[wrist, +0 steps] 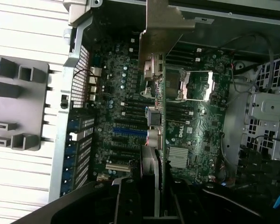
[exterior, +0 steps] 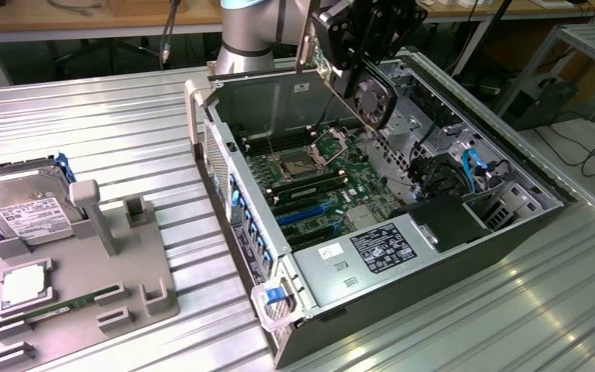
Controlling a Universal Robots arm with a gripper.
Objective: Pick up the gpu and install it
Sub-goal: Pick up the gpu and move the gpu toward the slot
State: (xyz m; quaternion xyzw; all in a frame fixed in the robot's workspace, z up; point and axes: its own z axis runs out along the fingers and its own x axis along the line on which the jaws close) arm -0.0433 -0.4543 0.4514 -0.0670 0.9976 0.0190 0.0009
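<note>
a ribbed metal bench (exterior: 101, 116) carries an open computer case (exterior: 225, 163) lying on its side, with its green motherboard (exterior: 313, 174) facing up. the robot arm (exterior: 245, 31) rises at the far side of the case. on the exterior view's left, well apart from the case, a grey holder (exterior: 122, 263) sits on the bench. a silver hard drive (exterior: 24, 213) is propped at its far end and a narrow ram stick (exterior: 65, 304) lies along its near edge. the black claw (exterior: 365, 31) hangs over the far part of the case, closed partway and clamped on the gpu (exterior: 372, 93). the card is raised above the motherboard with its round black fan (exterior: 370, 89) showing. in the wrist view the gpu (wrist: 158, 121) runs edge-on out of the claw (wrist: 151, 205) over the motherboard (wrist: 116, 93), its metal end bracket (wrist: 164, 23) at the end away from the claw.
</note>
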